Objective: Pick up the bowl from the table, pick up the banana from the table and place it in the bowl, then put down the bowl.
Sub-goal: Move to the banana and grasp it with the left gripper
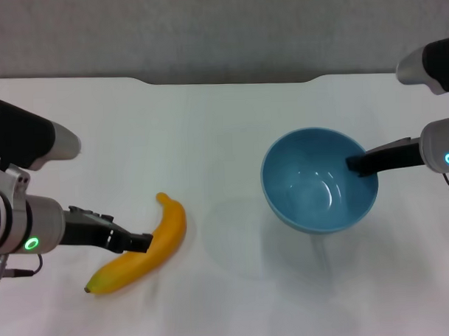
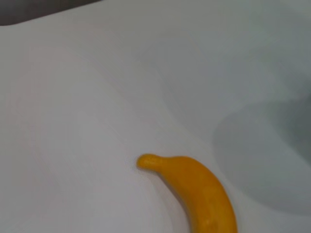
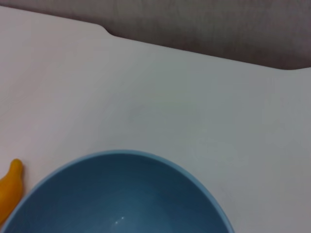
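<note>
The light-blue bowl (image 1: 313,183) is at the right of the white table (image 1: 208,124). A faint shadow to its left suggests it is held just above the surface. My right gripper (image 1: 355,164) is shut on the bowl's right rim, with one finger inside the rim. The bowl's inside fills the lower part of the right wrist view (image 3: 116,194). The yellow-orange banana (image 1: 164,236) lies on the table at the left, its greenish tip toward me. My left gripper (image 1: 141,243) is open above the banana's middle, not yet touching it. The banana also shows in the left wrist view (image 2: 204,194).
The table's notched far edge (image 1: 229,81) meets a grey wall. Bare white tabletop lies between the banana and the bowl. The banana's far tip (image 3: 9,187) shows beside the bowl in the right wrist view.
</note>
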You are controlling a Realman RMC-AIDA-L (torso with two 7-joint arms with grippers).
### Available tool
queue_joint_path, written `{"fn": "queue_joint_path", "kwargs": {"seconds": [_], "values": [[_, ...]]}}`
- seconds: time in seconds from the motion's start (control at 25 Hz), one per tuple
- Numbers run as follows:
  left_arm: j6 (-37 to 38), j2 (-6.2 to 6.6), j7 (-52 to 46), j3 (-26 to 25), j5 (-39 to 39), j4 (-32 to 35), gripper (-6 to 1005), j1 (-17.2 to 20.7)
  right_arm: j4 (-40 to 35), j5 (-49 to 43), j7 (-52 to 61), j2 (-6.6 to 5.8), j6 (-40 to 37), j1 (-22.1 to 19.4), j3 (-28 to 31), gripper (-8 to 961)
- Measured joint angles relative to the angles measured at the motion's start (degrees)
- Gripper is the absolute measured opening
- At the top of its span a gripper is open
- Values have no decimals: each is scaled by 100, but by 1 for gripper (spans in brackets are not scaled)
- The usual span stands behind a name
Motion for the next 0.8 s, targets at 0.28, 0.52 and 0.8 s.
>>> {"fn": "queue_joint_path", "kwargs": {"seconds": [0.28,0.52,0.8], "values": [[54,-16,307,44,-60,413,827,-153,7,-9,-6,3,28,-25,28,25],[158,-30,589,76,-301,709,825,-250,23,11,-14,6,39,-49,28,25],[449,-31,1041,101,-587,1015,823,-237,32,26,-18,13,57,-60,28,25]]}}
